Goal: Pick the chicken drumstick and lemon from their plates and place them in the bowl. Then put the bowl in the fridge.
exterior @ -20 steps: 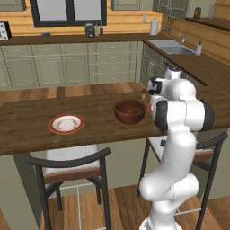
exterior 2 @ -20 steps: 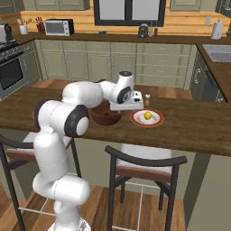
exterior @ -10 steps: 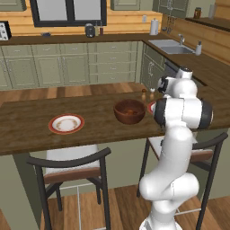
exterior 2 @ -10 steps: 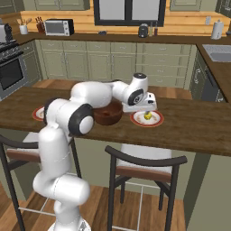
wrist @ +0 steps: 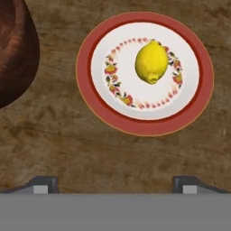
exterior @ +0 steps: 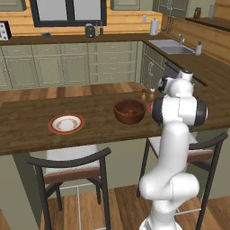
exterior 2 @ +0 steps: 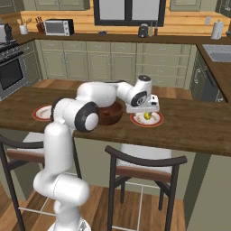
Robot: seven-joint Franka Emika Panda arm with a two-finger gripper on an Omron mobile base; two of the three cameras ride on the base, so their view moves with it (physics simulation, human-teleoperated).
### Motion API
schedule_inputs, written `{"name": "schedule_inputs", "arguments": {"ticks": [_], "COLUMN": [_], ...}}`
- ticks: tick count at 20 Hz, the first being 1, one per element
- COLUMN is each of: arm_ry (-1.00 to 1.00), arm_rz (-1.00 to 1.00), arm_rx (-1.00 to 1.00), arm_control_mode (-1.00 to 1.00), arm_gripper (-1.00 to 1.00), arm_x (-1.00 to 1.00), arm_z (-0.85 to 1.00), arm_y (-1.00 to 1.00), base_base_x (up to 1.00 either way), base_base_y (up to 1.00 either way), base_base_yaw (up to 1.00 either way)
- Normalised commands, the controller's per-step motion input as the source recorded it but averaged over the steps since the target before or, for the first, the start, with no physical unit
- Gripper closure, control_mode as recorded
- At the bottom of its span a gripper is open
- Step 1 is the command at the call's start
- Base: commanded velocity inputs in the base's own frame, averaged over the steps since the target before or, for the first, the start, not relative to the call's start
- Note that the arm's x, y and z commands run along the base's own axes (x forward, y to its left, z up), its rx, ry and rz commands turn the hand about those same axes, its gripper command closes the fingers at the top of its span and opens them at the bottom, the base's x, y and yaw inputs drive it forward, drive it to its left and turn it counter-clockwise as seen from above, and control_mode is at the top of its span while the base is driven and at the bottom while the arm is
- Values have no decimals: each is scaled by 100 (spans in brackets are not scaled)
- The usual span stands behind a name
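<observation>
The lemon (wrist: 152, 62) lies on a white, red-rimmed plate (wrist: 144, 124) on the wooden counter. My gripper (exterior 2: 145, 112) hovers just above that plate, open, with the lemon ahead of its fingertips (wrist: 43, 184) and nothing between them. The dark wooden bowl (exterior: 129, 111) stands just left of this plate, and a golden-brown piece inside it looks like the chicken drumstick (exterior: 130, 112). A second plate (exterior: 66, 123) sits farther left with nothing on it. In the right base view the lemon (exterior 2: 147, 117) shows under the hand, and my arm partly covers the bowl (exterior 2: 110, 113). The fridge is out of view.
Two stools (exterior: 72, 168) stand against the counter's near edge. Two small shakers (exterior: 148, 91) stand behind the bowl. Pale green cabinets and a microwave (exterior 2: 59, 27) line the back wall, across a floor aisle, and a sink is in the right-hand counter.
My gripper has shifted a little further right and now hangs over the lemon's plate. It stayed open. Bowl, plates and lemon have not moved.
</observation>
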Motion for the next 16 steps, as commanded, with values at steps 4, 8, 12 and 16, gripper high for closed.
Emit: {"name": "schedule_inputs", "arguments": {"ticks": [4,8,12,16], "arm_ry": [-2,0,0,0], "arm_rz": [0,0,0,0], "arm_rx": [3,1,3,2], "arm_control_mode": [-100,-100,-100,-100], "arm_gripper": [-100,-100,-100,-100], "arm_x": [33,41,30,30], "arm_z": [-9,-13,-18,-18], "arm_y": [0,-1,-17,-12], "base_base_x": [0,0,0,0], "base_base_y": [0,0,0,0], "base_base_yaw": [0,0,0,0]}}
